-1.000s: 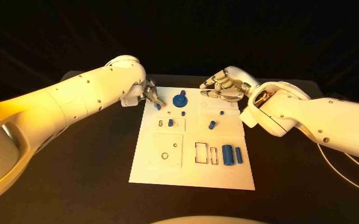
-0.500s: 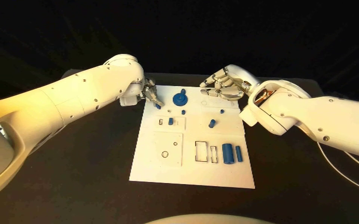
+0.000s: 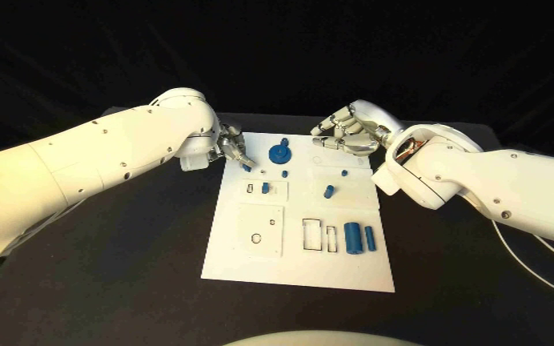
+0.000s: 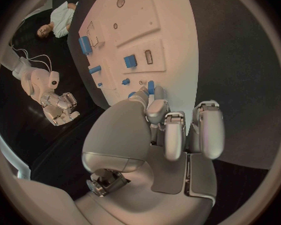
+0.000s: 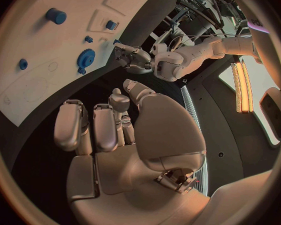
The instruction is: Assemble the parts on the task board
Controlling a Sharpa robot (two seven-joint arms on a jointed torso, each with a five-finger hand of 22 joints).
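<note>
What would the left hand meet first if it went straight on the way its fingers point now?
Probably the white board just below, or else the small blue peg right at the left hand's fingertips, with the blue gear off to the right. Whether they already touch the peg is unclear.

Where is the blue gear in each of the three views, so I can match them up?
Head view: blue gear at the task board's far end, just right of the left hand.
Left wrist view: hidden behind that hand.
Right wrist view: gear near the board's edge.
Shared landmark: the left hand.

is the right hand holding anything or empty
Empty: the right hand has its fingers curled in with nothing between them, hovering off the board's far edge.
</note>
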